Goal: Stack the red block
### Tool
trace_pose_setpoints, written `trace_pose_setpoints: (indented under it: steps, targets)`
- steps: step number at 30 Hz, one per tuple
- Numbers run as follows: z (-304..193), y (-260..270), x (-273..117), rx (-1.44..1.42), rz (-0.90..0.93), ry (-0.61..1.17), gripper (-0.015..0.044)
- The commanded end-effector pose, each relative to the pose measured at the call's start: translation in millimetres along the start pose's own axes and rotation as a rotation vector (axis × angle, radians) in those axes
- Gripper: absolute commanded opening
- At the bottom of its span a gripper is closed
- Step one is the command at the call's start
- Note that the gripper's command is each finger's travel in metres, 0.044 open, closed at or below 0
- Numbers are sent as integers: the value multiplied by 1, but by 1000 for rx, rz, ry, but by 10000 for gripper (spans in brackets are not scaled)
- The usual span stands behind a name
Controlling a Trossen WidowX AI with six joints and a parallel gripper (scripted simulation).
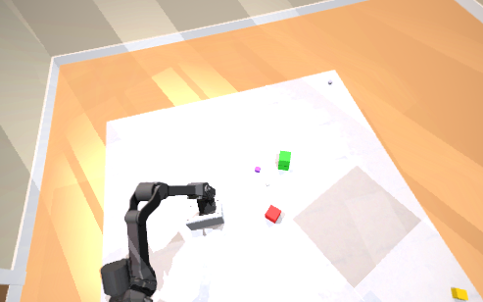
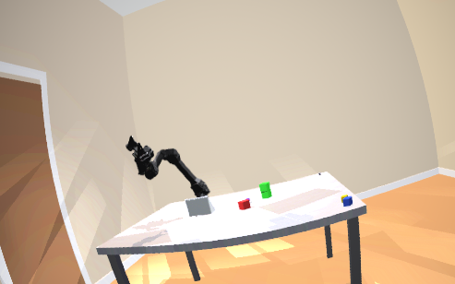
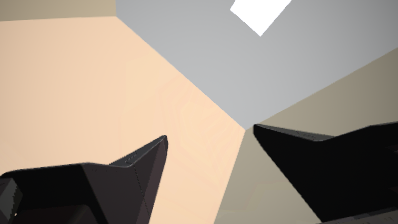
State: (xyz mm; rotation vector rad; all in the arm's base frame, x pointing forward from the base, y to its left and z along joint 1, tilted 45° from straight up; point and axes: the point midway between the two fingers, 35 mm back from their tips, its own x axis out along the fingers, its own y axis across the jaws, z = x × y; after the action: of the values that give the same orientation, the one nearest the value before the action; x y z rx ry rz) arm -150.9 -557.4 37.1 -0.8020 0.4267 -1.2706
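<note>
Gripper (image 3: 210, 137) spread wide, holding nothing, aimed at the ceiling. Red block (image 1: 272, 214) sits centre frame, below the green tower (image 1: 284, 160). We judge it 1 light, rigid cube; grasp opposite flat sides.

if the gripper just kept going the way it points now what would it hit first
Probably nothing on the table. The open gripper points up toward the corner where wall meets ceiling, away from the red block and green tower; the way looks free.
</note>
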Motion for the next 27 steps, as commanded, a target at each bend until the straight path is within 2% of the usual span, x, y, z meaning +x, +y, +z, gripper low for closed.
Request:
trace_pose_setpoints:
  steps: [1,8,14,21,27]
  targets:
    - [1,2,1,2,6,1,426]
    - [35,73,40,57,236,44,440]
    - [78,145,56,87,477,76,440]
    - [135,226,46,93,772,99,440]
    - [180,279,20,75,1003,108,440]
